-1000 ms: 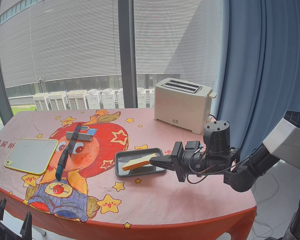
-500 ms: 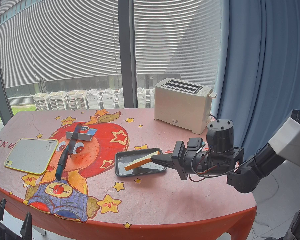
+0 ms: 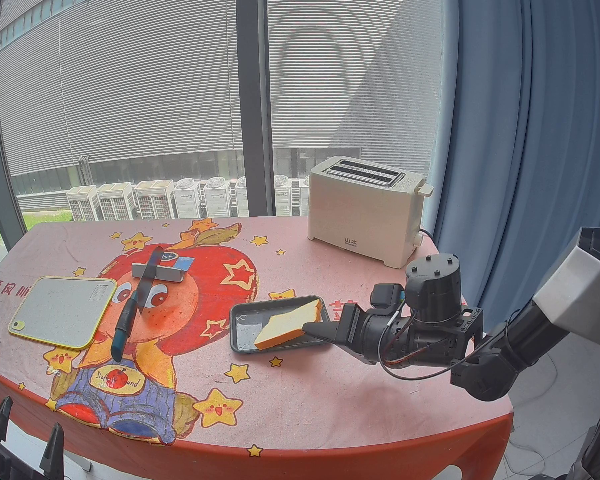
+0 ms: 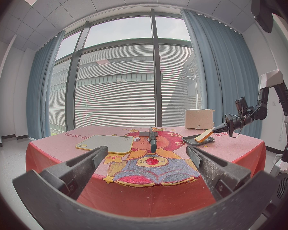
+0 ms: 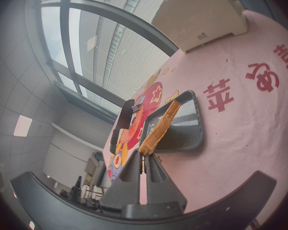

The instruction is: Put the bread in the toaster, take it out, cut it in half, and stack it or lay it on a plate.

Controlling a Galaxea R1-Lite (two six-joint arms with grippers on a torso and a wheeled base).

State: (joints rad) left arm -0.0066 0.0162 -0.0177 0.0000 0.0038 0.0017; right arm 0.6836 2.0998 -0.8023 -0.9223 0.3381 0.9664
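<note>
Golden-crusted bread [image 3: 289, 324] is pinched at one end by the right gripper [image 3: 311, 329], its fingers drawn narrow on the crust. The slice is turned on edge and tilted, its free end low over the dark tray [image 3: 245, 316], which sits near the middle of the tabletop, toward the right edge. Whether that free end touches the tray I cannot tell. The toaster [image 3: 363, 211] stands at the far right corner, slots up, well apart from the tray. The left gripper [image 4: 146, 152] hangs off the near edge, fingers spread wide and holding nothing. A knife [image 3: 128, 311] lies toward the left, blade propped on a small metal block [image 3: 159, 273], just beside the board [image 3: 63, 309] at the left edge.

The step in hand looks like carrying the bread to the toaster. The hold is small and at one end, so the slice will likely sag or swing. It would be best to raise it straight up until it is free of the tray's rim, and only then travel sideways, slowly. The slice should arrive hanging vertical, its long edge in line with a slot and directly above it. It should then go down until most of it is inside before the fingers part. Squeezing harder could tear the soft crumb, and a jerky wrist turn could drop it.
</note>
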